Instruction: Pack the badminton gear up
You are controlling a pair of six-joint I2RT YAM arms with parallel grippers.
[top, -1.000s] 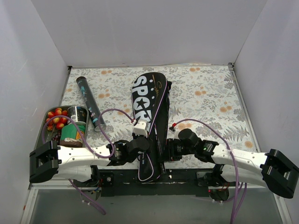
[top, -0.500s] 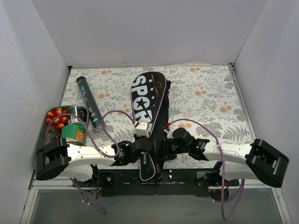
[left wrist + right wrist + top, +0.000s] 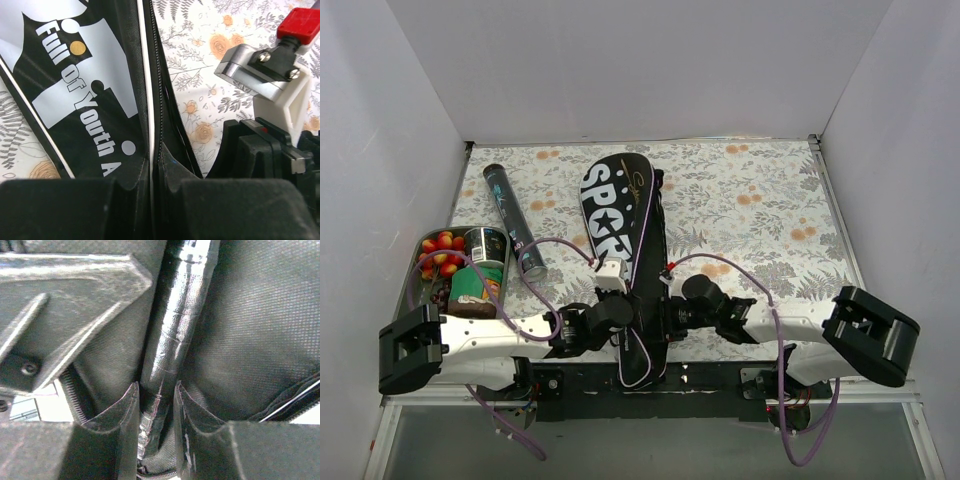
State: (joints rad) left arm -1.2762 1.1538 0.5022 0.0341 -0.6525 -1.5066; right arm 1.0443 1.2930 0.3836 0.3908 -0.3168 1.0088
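1. A white-walled enclosure (image 3: 640, 60) surrounds a table (image 3: 770, 200) spread with a floral cloth.
2. The racket bag (image 3: 615, 205) lies at the table's middle. Its long axis runs from the near edge away from the arm bases, leaning slightly left. The wide rounded head is at the far end and the narrow end is near, between the two grippers. It is black with large white lettering, thin white piping and a zipper (image 3: 159, 100) along its side.
3. The left arm (image 3: 490, 335) stretches low along the near edge and reaches right to the bag's narrow end. The right arm (image 3: 790, 325) mirrors it, reaching left.
4. A tray (image 3: 423, 240) of fruit and cans sits at the left edge.
5. A dark shuttle tube (image 3: 513, 220) lies just beyond the tray, angled far-left to near-right.
6. The left gripper (image 3: 150, 185) has its fingers pressed together, pinching the bag's piped edge at the zipper.
7. The right gripper (image 3: 156, 405) reaches inside the bag's opening, its fingers clamped on either side of a black, tape-wrapped racket handle (image 3: 175, 330).
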